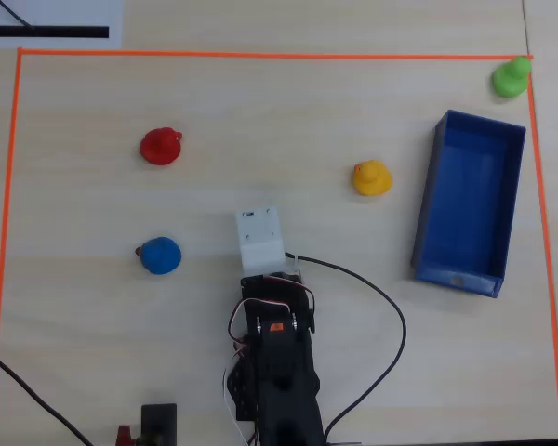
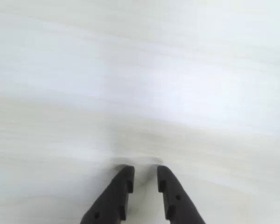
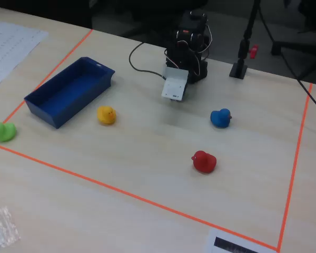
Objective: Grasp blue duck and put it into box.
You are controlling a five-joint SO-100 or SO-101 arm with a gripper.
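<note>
The blue duck (image 1: 159, 255) sits on the pale wooden table, left of the arm in the overhead view, and at centre right in the fixed view (image 3: 220, 118). The box (image 1: 428, 195) is a long blue open tray at the right, empty; in the fixed view (image 3: 84, 103) it lies at the left. My gripper (image 2: 145, 169) points down at bare table, its jaws a narrow gap apart with nothing between them. In the overhead view the white wrist housing (image 1: 260, 240) hides it. The duck is well clear of the gripper and out of the wrist view.
A red duck (image 1: 160, 146) lies beyond the blue one, a yellow duck (image 1: 371, 177) near the box, a green duck (image 1: 511, 77) on the orange tape border (image 1: 260, 55). A black cable (image 1: 391, 316) loops right of the arm base. A small black stand (image 1: 158, 423) is beside the base.
</note>
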